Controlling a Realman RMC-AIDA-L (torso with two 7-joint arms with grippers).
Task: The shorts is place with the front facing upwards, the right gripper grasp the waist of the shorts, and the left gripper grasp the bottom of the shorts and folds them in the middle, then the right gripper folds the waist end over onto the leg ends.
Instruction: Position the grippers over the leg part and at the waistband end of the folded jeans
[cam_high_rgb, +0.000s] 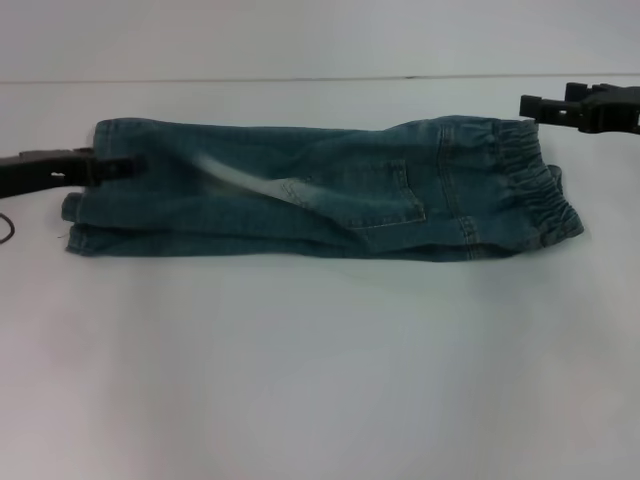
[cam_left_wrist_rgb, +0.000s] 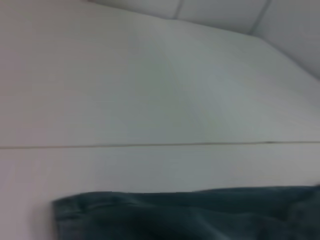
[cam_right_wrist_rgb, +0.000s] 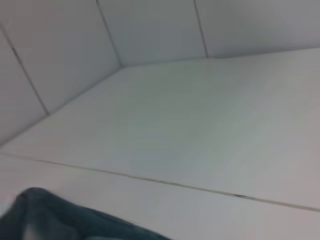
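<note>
Left gripper (cam_high_rgb: 128, 167) hovering at nine o'clock, above the leg ends (cam_high_rgb: 85, 190); open, not clamping. Shorts (cam_high_rgb: 330, 190) lying folded lengthwise across the middle of the white table (cam_high_rgb: 320, 370), waist (cam_high_rgb: 535, 185) pointing to three o'clock. Right gripper (cam_high_rgb: 535, 106) hovering at two o'clock, just off the waist, fingers parted, holding nothing.

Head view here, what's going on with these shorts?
The denim shorts lie on the white table, already folded lengthwise into a narrow strip, waist toward the robot's right. The left tool is over the leg ends, above the fabric. The right tool sits just beyond the waistband corner, holding nothing. The second fold, waist over legs, is not done.
</note>
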